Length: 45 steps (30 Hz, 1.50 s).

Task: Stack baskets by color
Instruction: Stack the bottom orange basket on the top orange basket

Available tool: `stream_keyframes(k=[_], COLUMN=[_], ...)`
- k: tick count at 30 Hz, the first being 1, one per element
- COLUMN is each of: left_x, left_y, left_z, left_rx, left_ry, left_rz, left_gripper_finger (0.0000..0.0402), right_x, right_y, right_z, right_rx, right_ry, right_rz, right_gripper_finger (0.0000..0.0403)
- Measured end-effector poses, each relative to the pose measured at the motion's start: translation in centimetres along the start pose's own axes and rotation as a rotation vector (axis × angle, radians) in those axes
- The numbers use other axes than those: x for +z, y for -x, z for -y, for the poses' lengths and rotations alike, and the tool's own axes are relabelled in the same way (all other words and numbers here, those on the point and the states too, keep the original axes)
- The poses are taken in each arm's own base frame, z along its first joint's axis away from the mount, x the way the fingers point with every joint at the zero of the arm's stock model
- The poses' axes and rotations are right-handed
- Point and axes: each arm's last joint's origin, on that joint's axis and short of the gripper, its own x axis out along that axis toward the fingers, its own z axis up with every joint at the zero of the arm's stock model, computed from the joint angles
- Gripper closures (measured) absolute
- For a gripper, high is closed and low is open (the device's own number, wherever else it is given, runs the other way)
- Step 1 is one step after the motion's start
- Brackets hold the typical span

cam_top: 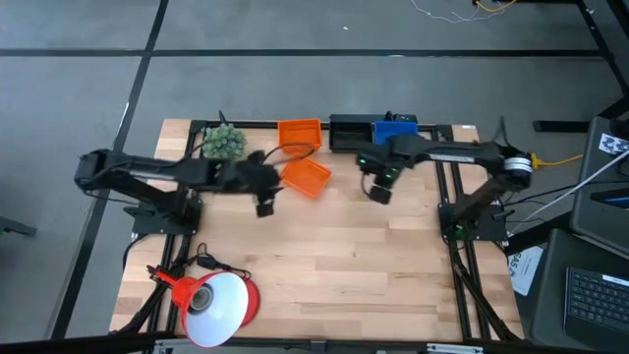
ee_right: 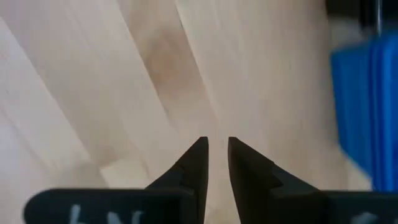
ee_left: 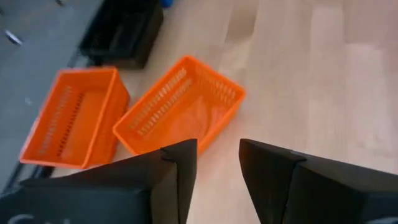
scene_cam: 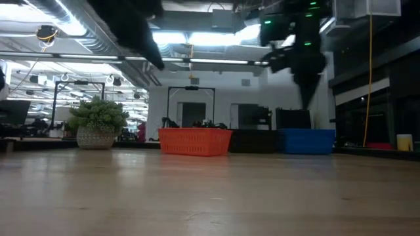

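Four baskets show on the worktop [cam_top: 324, 256], and none of them sits inside another as far as the high view shows, so the sorting by color looks barely begun. One orange basket [cam_top: 299, 134] rests square at the far edge; a second orange basket [cam_top: 306, 178] lies just in front of it, skewed at an angle, the two close together but side by side, not nested. The black basket [cam_top: 349, 132] and the blue basket [cam_top: 395, 130] stand beside each other along the same far edge. What remains, I judge, is to nest the orange pair; whether black and blue have partners I cannot tell.

They are shallow, rectangular plastic trays with slotted walls and open tops.

Left gripper [cam_top: 264, 206] hovers above the wood just beside the skewed orange basket, fingers [ee_left: 180, 180] parted with a clear gap and holding nothing. Right gripper [cam_top: 379, 193] hangs in front of the blue basket, its fingers [ee_right: 193, 168] drawn narrow with a thin gap, also empty.
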Motion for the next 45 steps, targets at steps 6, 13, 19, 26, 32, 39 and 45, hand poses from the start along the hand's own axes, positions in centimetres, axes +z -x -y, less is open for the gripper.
stream_keyframes(k=[6, 13, 19, 26, 32, 39, 45], left_x=[1.9, 2.0, 0.5, -1.0, -2.0, 0.9, 6.5], left_y=[-5.0, -9.8, -13.1, -15.9, -17.2, -16.0, -14.1], left_z=[-3.1, -1.7, -0.4, -0.8, -1.4, -2.0, -4.1], left_rx=[-0.138, -0.249, -0.268, -0.207, -0.197, -0.148, -0.039], left_ry=[-0.056, -0.391, -0.434, -0.435, -0.416, -0.337, -0.395], left_rz=[-0.175, -0.258, -0.357, -0.417, -0.453, -0.422, -0.377], left_gripper_finger=[0.0247, 0.0221, 0.0222, 0.0222, 0.0246, 0.0391, 0.04], right_x=[-6.2, -10.1, -11.9, -12.0, -11.6, -11.8, -11.9], right_y=[-0.1, -1.1, -1.8, -1.6, -1.3, -1.2, -1.1], right_z=[-0.5, -1.0, -1.3, -2.0, -2.7, -3.3, -3.7], right_rx=[0.015, 0.073, 0.099, 0.134, 0.185, 0.2, 0.205], right_ry=[-0.135, -0.252, -0.322, -0.341, -0.311, -0.278, -0.254], right_rz=[0.065, 0.23, 0.254, 0.292, 0.339, 0.339, 0.34], right_gripper_finger=[0.0344, 0.0344, 0.0344, 0.0344, 0.0344, 0.0344, 0.0344])
